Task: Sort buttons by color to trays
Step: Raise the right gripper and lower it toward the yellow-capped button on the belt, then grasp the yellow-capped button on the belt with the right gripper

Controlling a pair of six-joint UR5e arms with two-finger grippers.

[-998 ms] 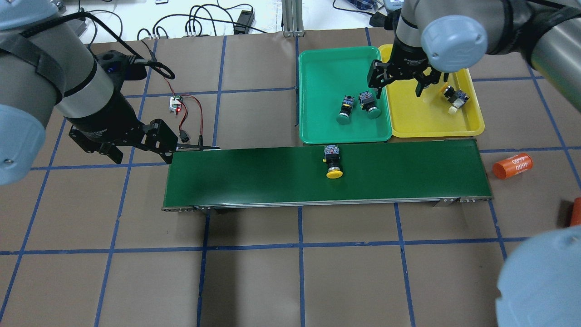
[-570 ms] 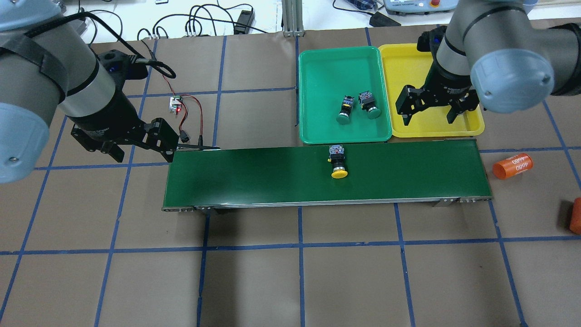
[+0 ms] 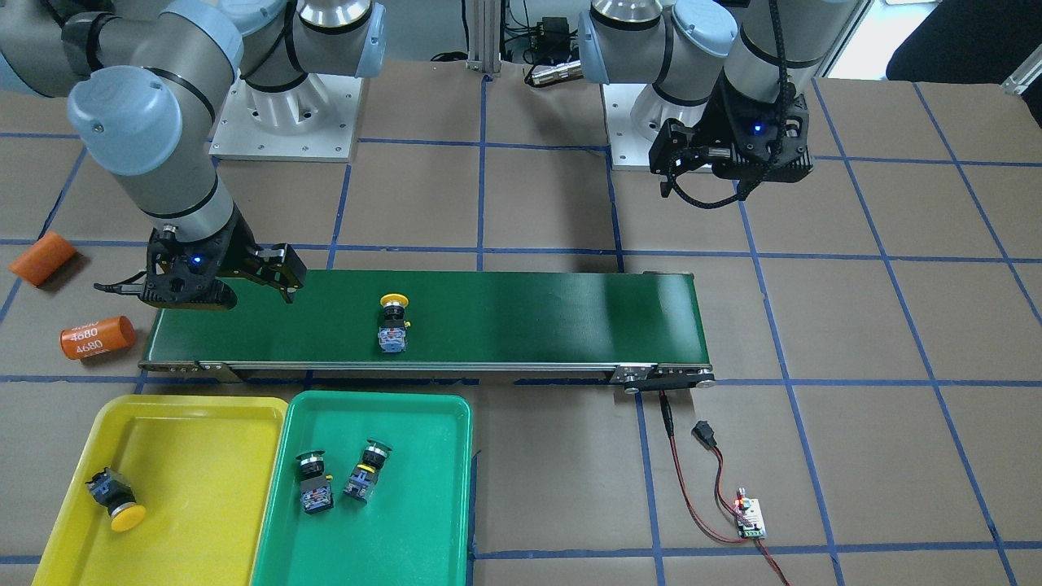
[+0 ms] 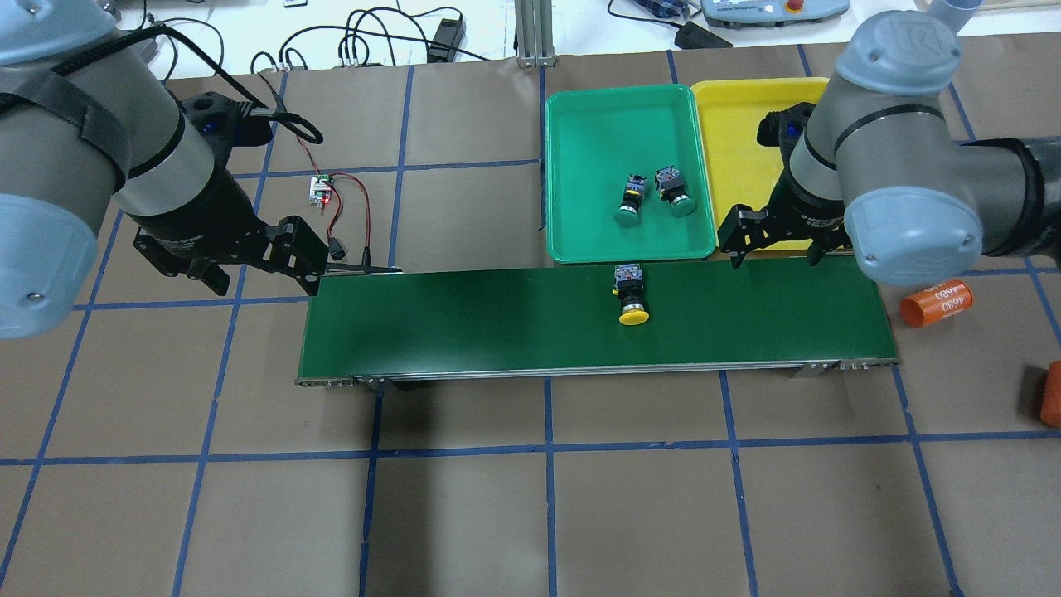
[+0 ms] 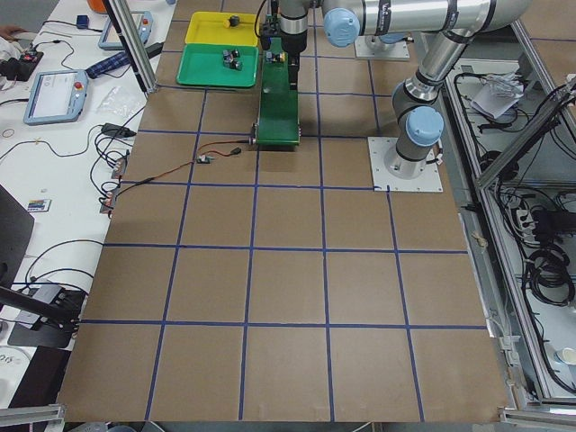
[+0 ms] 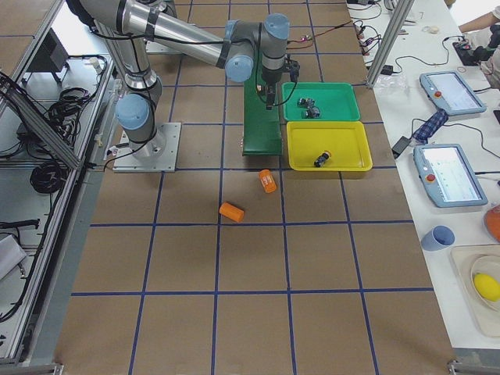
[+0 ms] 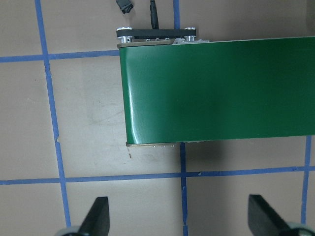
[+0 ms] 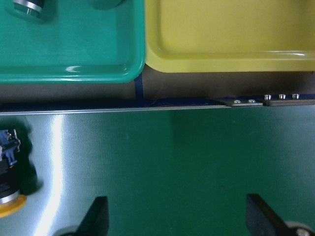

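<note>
- Brown paper covers the table (image 4: 464, 514), and blue tape lines divide it into squares.
- Dark-green conveyor belt (image 4: 464, 323) runs left to right across the table in front of the robot.
- 2 trays sit rim against rim just beyond the belt's right half. The green tray (image 4: 605, 116) is nearer the middle, and the yellow tray (image 4: 733, 124) is outside it, on the robot's right.
- Right gripper (image 4: 772, 255) hovers over the belt's right stretch, close to the edge by the yellow tray. Its fingers are spread wide with nothing between them.
- Left gripper (image 4: 261, 278) hangs above bare paper off the belt's left end, on the robot's side. Its fingers also stand wide apart and empty.
- 2 orange cylinders lie on the paper past the belt's right end. The numbered cylinder (image 4: 937, 303) is near the belt, and the plain cylinder (image 4: 1051, 405) is farther out.
- Yellow button on the belt (image 4: 632, 294) lies on its side, cap toward the robot and contact block toward the trays. It is to the left of the right gripper and apart from it.
- 2nd yellow button (image 3: 114, 498) lies on its side in the yellow tray, about midway along the outer side.
- In the green tray's near half lie a green button (image 4: 632, 201) and its green twin (image 4: 673, 191), just beside each other, both with caps toward the belt.
- Small circuit board (image 4: 319, 189) with red wires rests on the paper beyond the belt's left end.
</note>
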